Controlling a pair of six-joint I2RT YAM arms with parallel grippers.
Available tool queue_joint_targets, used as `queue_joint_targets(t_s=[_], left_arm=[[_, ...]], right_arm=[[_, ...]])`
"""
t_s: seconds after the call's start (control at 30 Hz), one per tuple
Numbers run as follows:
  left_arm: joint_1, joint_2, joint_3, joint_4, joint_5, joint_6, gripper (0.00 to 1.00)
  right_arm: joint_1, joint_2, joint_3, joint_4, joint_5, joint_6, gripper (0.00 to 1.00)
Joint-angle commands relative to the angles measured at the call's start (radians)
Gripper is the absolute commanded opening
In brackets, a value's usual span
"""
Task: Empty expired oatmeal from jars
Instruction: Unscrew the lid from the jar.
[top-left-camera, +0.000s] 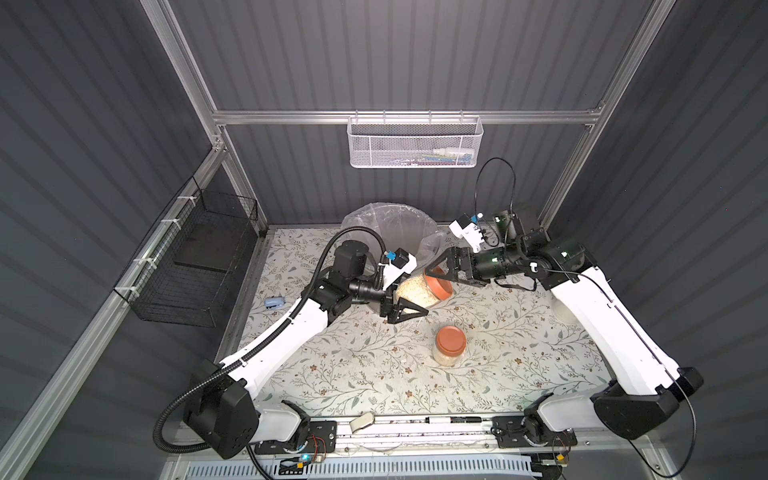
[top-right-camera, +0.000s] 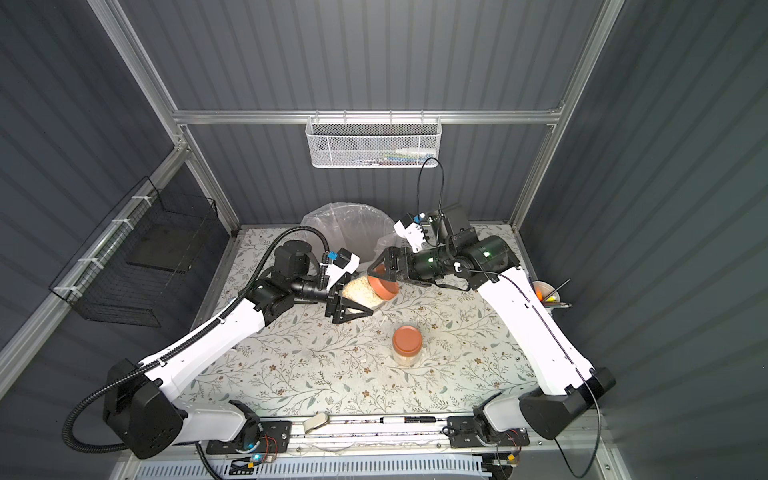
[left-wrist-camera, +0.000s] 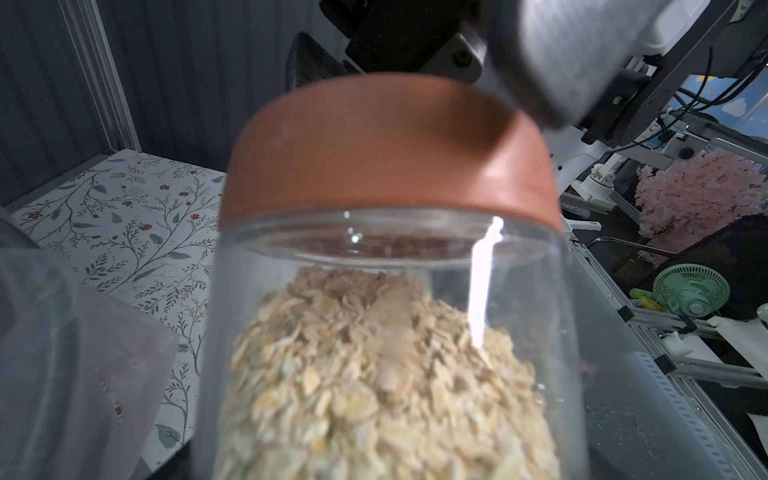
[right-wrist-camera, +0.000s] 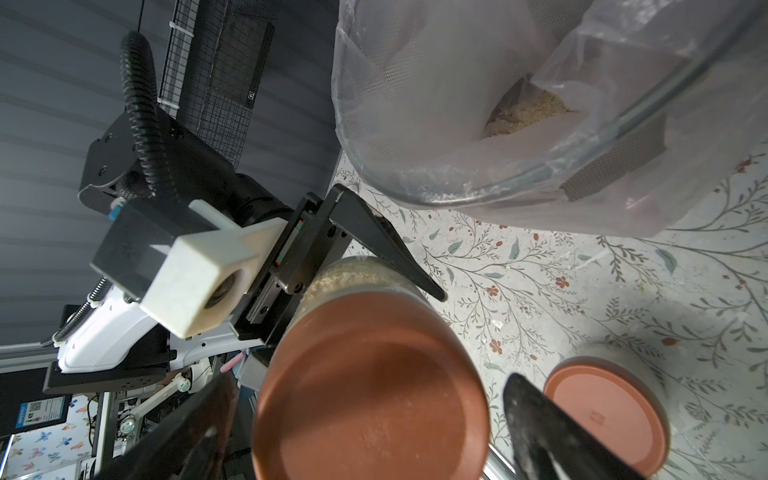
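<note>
My left gripper (top-left-camera: 417, 294) is shut on the body of a clear jar (top-left-camera: 413, 293) (top-right-camera: 360, 294), held tilted above the table with its terracotta lid (top-left-camera: 439, 284) (left-wrist-camera: 390, 149) screwed on. Oatmeal (left-wrist-camera: 374, 374) fills most of this jar. My right gripper (top-left-camera: 439, 277) (right-wrist-camera: 368, 419) stands open with one finger on each side of the lid (right-wrist-camera: 370, 390), and a small gap shows at each finger. A second jar (top-left-camera: 449, 349) (top-right-camera: 407, 349) stands upright and lidded on the table in front; its lid (right-wrist-camera: 602, 411) also shows in the right wrist view.
A plastic-lined bin (top-left-camera: 386, 220) (right-wrist-camera: 436, 124) stands right behind the held jar, with some oatmeal (right-wrist-camera: 536, 110) at its bottom. A white cup of pens (top-right-camera: 544, 291) sits at the far right. There is a white mesh basket (top-left-camera: 413, 141) on the back wall and a black wire basket (top-left-camera: 199, 257) on the left one.
</note>
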Motion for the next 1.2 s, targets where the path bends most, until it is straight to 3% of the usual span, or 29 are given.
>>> queue_joint_targets(t_s=[0.0, 0.2, 0.43, 0.5, 0.7, 0.83, 0.93, 1.17], left_arm=[[0.004, -0.017, 0.054, 0.052, 0.025, 0.021, 0.0], [0.004, -0.025, 0.054, 0.052, 0.022, 0.02, 0.0], [0.004, -0.025, 0.051, 0.049, 0.016, 0.02, 0.0], [0.004, -0.025, 0.048, 0.055, 0.02, 0.017, 0.0], [0.005, -0.031, 0.041, 0.079, 0.034, 0.002, 0.0], [0.006, -0.034, 0.047, 0.093, 0.057, -0.015, 0.0], [0.005, -0.036, 0.048, 0.104, 0.063, -0.035, 0.0], [0.005, -0.034, 0.054, 0.123, 0.084, -0.059, 0.0]], right_arm=[[0.009, 0.02, 0.0, -0.016, 0.004, -0.004, 0.99], [0.012, 0.018, -0.044, 0.012, -0.008, 0.008, 0.97], [0.012, 0.008, -0.013, -0.027, 0.011, -0.016, 0.72], [0.013, 0.006, -0.007, -0.049, 0.015, -0.044, 0.69], [0.013, -0.035, -0.059, -0.069, -0.028, -0.29, 0.69], [0.016, -0.094, -0.148, -0.024, -0.064, -0.486, 0.75], [0.015, -0.141, -0.197, 0.069, -0.059, -0.543, 0.73], [0.013, -0.091, -0.032, -0.023, -0.102, -0.768, 0.7]])
